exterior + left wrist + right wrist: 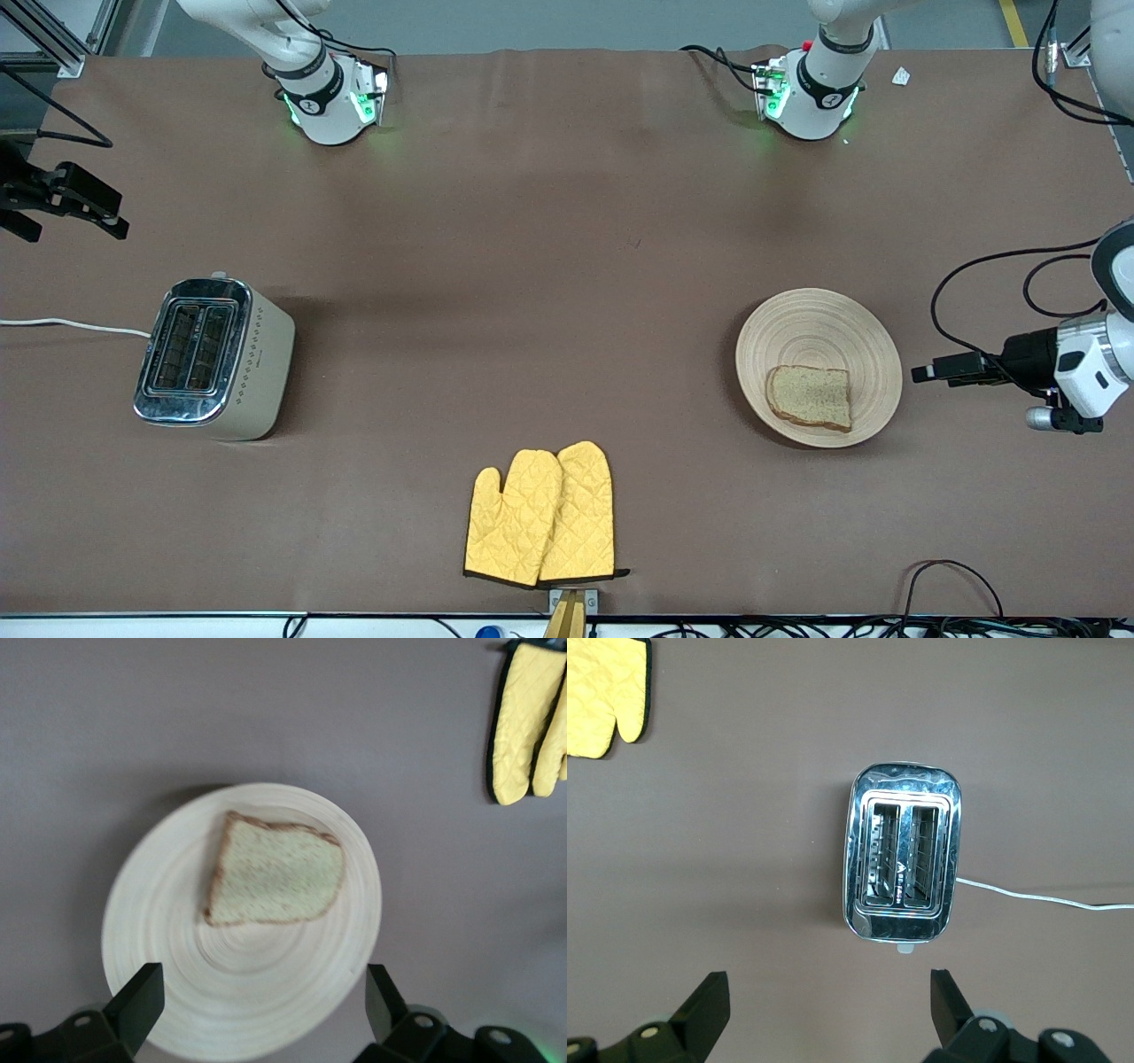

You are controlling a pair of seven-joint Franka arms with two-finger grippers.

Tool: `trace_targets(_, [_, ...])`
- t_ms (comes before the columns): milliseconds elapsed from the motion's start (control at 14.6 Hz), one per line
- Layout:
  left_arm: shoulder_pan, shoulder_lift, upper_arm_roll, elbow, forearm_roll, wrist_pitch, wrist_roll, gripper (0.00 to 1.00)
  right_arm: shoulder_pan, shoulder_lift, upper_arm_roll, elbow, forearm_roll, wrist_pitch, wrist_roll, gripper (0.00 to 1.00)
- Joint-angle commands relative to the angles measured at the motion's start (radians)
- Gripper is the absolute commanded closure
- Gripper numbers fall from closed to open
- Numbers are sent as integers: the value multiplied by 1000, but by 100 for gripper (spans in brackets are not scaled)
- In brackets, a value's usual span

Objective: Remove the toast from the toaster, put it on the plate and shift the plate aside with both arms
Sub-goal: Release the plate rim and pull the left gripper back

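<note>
The toast (811,396) lies flat on the round wooden plate (797,328), on the part of it nearer the front camera. The plate stands toward the left arm's end of the table. My left gripper (927,372) is open and empty, in the air just off the plate's rim at that end. In the left wrist view its fingers (142,997) frame the plate's edge (177,904), with the toast (275,873) past it. My right gripper (106,215) is open and empty, in the air at the right arm's end of the table, near the toaster (213,354).
The chrome and beige toaster (904,855) has two empty slots and a white cord (71,325) trailing off the table's end. A pair of yellow oven mitts (542,514) lies near the table's front edge, midway along it. Black cables (952,576) loop near the front edge.
</note>
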Motion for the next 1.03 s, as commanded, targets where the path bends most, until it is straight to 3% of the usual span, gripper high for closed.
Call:
trace_targets(0, [-114, -128, 12, -19, 159, -63, -209, 0, -12, -12, 8, -6, -9, -4, 13, 0])
trace_targets(205, [-186, -209, 12, -4, 255, -138, -267, 0, -12, -12, 9, -6, -14, -4, 13, 0])
trace_targets(547, [-192, -245, -11, 200, 293, -452, -268, 0, -13, -12, 9, -7, -12, 9, 16, 0])
trace_targets(753, [-189, -295, -14, 202, 302, -476, -258, 0, -13, -12, 9, -7, -10, 9, 14, 0])
trace_targets(958, [-230, -347, -5, 196, 431, -486, -250, 0, -10, -12, 11, -7, -12, 13, 14, 0])
